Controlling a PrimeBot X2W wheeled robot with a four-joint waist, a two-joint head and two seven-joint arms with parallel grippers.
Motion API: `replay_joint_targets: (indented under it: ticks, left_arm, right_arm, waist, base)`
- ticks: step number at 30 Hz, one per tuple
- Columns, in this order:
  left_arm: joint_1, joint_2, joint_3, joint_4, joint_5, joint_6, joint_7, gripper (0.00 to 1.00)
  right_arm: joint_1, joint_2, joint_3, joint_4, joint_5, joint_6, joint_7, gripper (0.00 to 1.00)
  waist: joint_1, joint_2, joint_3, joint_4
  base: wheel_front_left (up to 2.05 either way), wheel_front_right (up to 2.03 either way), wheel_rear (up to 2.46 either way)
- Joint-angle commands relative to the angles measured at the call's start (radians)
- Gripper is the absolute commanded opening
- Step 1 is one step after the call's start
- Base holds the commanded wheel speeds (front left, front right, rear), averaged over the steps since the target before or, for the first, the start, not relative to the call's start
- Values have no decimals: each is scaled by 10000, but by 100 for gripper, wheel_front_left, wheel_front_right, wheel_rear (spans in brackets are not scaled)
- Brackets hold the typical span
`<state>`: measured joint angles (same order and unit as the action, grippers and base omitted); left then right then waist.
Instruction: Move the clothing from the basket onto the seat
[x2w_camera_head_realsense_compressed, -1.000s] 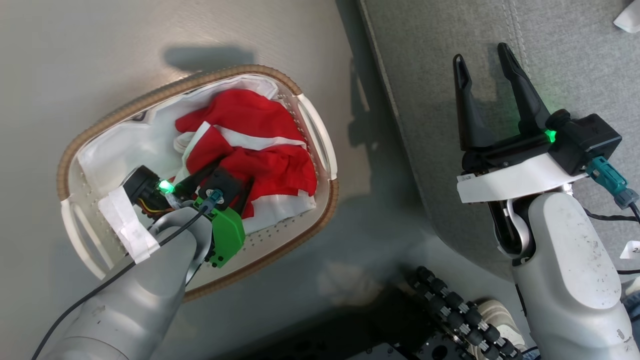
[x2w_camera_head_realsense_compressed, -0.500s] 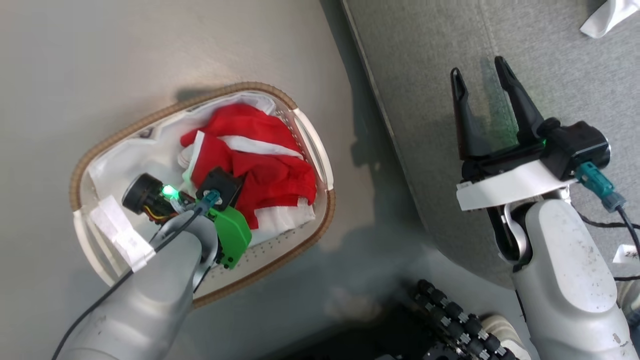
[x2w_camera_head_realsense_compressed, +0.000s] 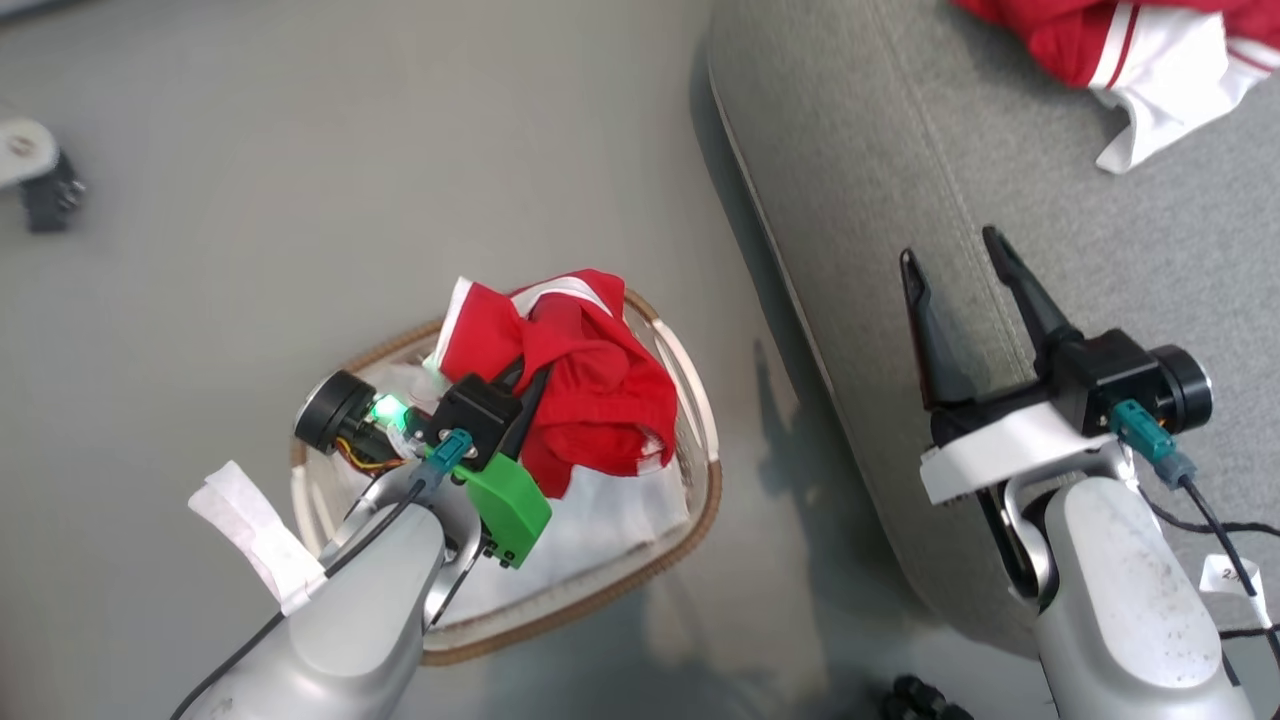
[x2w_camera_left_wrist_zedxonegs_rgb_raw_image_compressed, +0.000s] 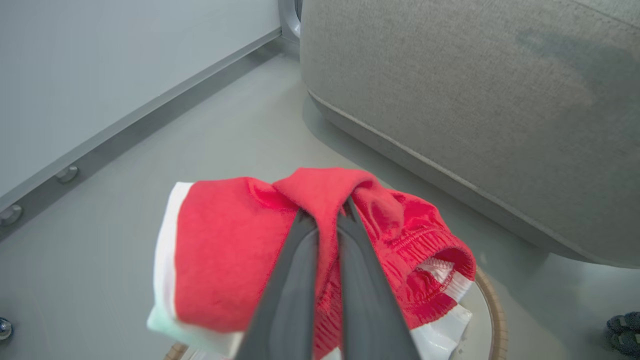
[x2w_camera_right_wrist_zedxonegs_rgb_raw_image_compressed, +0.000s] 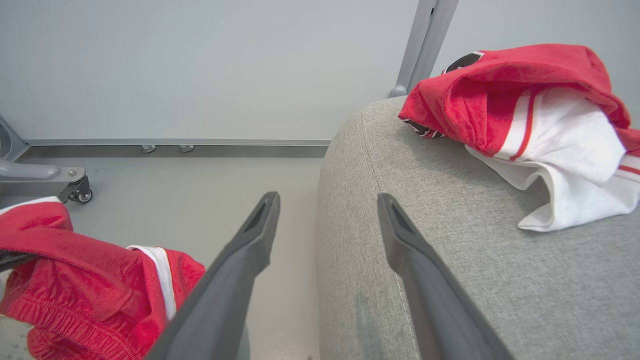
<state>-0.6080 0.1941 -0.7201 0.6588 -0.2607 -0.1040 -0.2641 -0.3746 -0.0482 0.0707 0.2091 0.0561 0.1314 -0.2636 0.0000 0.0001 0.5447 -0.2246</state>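
Because the left jaws are clenched on a fold of the red shorts (x2w_camera_left_wrist_zedxonegs_rgb_raw_image_compressed: 225, 250), the coming move turns on where the seat (x2w_camera_head_realsense_compressed: 900, 150) lies from that bundle. It lies to the robot's right, across a strip of bare floor (x2w_camera_head_realsense_compressed: 740, 560), and in the left wrist view it rises ahead and to the right of the fingertips. The shorts hang bunched above the basket (x2w_camera_head_realsense_compressed: 700, 500), their long axis running across the jaws, with the elastic waistband drooping on the seat side. Their lowest white trim is near the brown rim (whether it is quite clear of the white liner (x2w_camera_head_realsense_compressed: 620, 520) I cannot tell).

The left arm (x2w_camera_head_realsense_compressed: 350, 620) comes in from the lower left, with its wrist over the basket and its fingers pointing up and toward the seat. The right arm (x2w_camera_head_realsense_compressed: 1130, 590) is nearer the seat, hovering over its front edge with jaws spread wide and nothing between them. As the left arm holds the load, my judgement is that it makes the carry. Another red and white garment (x2w_camera_right_wrist_zedxonegs_rgb_raw_image_compressed: 500, 100) already lies on the far part of the cushion, well apart from both arms.
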Motion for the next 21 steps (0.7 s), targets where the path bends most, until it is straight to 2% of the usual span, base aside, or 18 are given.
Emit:
replay_joint_targets:
  ticks: [1,12,21]
  left_arm:
    - [188,-1,85,-245,114,33,-5,0]
    - [-142,420,54,-1473,842,-188,-5,0]
    - [-1057,850,-401,-1861,722,-264,-5,0]
  right_arm:
    - [270,-41,-1,78,-102,-14,-17,100]
    - [1316,-40,304,587,-302,-12,-17,100]
    - [1771,-38,998,785,-133,-14,-17,100]
  waist:
    - [0,-1,-1835,960]
    - [0,-1,-4249,1370]
    - [0,-1,-5453,1456]
  base:
    - [0,0,0]
    - [0,0,0]
    - [0,0,0]
